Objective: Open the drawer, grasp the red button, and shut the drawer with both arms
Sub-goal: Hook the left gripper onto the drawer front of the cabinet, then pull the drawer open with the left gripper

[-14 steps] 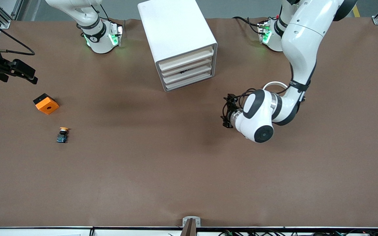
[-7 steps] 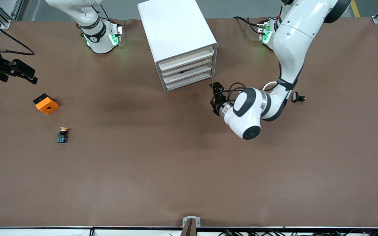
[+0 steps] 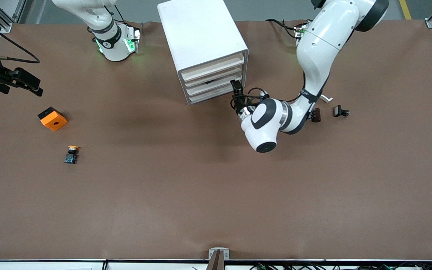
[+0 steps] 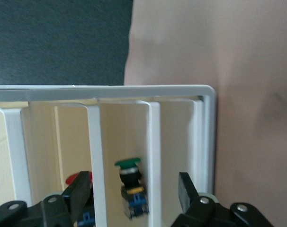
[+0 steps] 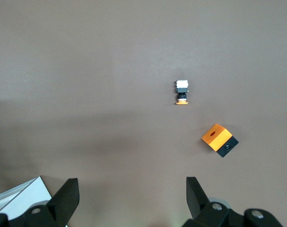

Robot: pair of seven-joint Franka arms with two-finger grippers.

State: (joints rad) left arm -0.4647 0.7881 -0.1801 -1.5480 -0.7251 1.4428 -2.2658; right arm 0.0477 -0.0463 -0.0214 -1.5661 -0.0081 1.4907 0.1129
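The white cabinet [image 3: 201, 41] holds four shallow white drawers [image 3: 213, 80], all pushed in. My left gripper [image 3: 236, 90] is open, right in front of the drawer fronts at the corner toward the left arm's end. In the left wrist view my left gripper [image 4: 134, 194] spans two drawer slots. One drawer [image 4: 72, 142] holds the button with the red cap [image 4: 76, 178], partly hidden by a finger [image 4: 79, 195]. The adjacent slot holds a green-capped button [image 4: 129, 187]. My right gripper [image 3: 28, 83] is open and empty and waits above the table at the right arm's end; the right wrist view [image 5: 129, 194] shows it too.
An orange block with a hole [image 3: 52, 119] and an orange-capped button [image 3: 71, 153] lie at the right arm's end; both show in the right wrist view, the block [image 5: 219, 140] and the button [image 5: 182, 92]. Two small dark parts [image 3: 316, 114] [image 3: 340, 111] lie near the left arm.
My left arm has swung toward the cabinet, bringing its gripper from over the bare table up to the drawer fronts. The small parts it covered now show. The right arm has not moved.
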